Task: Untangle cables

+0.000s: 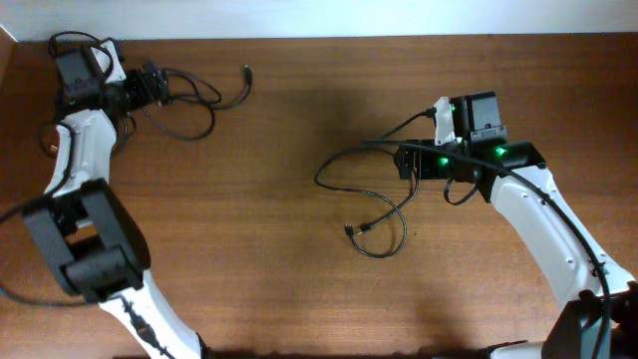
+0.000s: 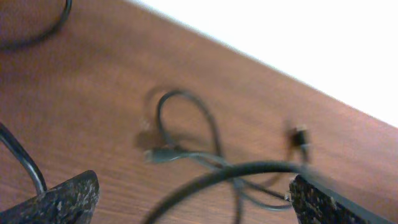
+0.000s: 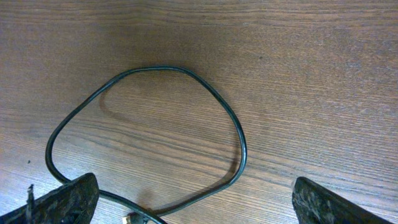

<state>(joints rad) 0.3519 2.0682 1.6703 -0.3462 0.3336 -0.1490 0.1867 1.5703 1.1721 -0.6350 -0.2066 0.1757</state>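
Observation:
A bundle of thin black cables (image 1: 196, 104) lies at the far left of the table, one plug end (image 1: 246, 72) pointing right. My left gripper (image 1: 152, 85) is open at its left edge. In the left wrist view my left gripper (image 2: 193, 202) is open, with a blurred cable strand (image 2: 249, 168) arcing between the fingers, loops (image 2: 211, 121) and a plug (image 2: 301, 135) beyond. Another black cable (image 1: 320, 178) lies in loops at centre right, its plug (image 1: 349, 230) at the front. My right gripper (image 1: 404, 162) is open over it; its loop (image 3: 239, 137) shows between the open fingers (image 3: 196, 202).
The wooden table (image 1: 279, 279) ends at a white wall along the back edge (image 1: 329, 30). Thicker black wires run along both robot arms. My left arm's base (image 1: 221, 358) stands at the front left.

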